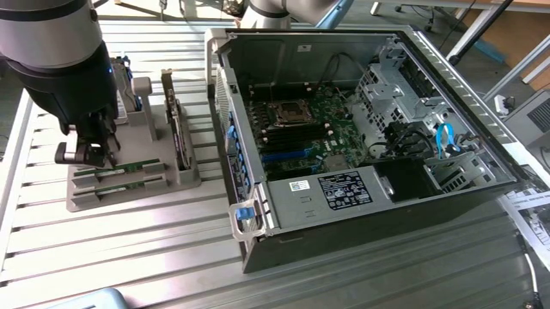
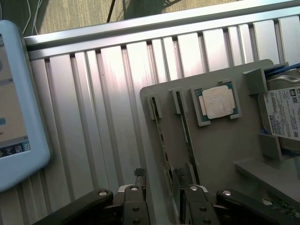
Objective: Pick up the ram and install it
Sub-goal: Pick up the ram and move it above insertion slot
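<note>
To lift the ram (image 2: pixel 162 140) cleanly, begin at the exterior view's left, with the gripper (image 1: pixel 89 159) hanging just above the grey holder (image 1: pixel 129 196) on the slatted worktop (image 1: pixel 112 257). Find the ram standing on edge in a slot of that holder, seemingly the slot nearer the outer edge, with a second like stick (image 2: pixel 184 126) just beside it. Read the jaws as spread, one on either side of the stick's end, pinching nothing so far as can be judged. Centre them across the thin board without fouling the neighbour. Come down square, close gently on the flat faces, and confirm a firm hold before raising anything. Draw straight up along the slot, never tilted, to avoid binding in the notches. Mind the upright expansion card (image 1: pixel 176 122) further right; ignore the open computer case (image 1: pixel 284 61), well apart at the exterior view's right.
</note>
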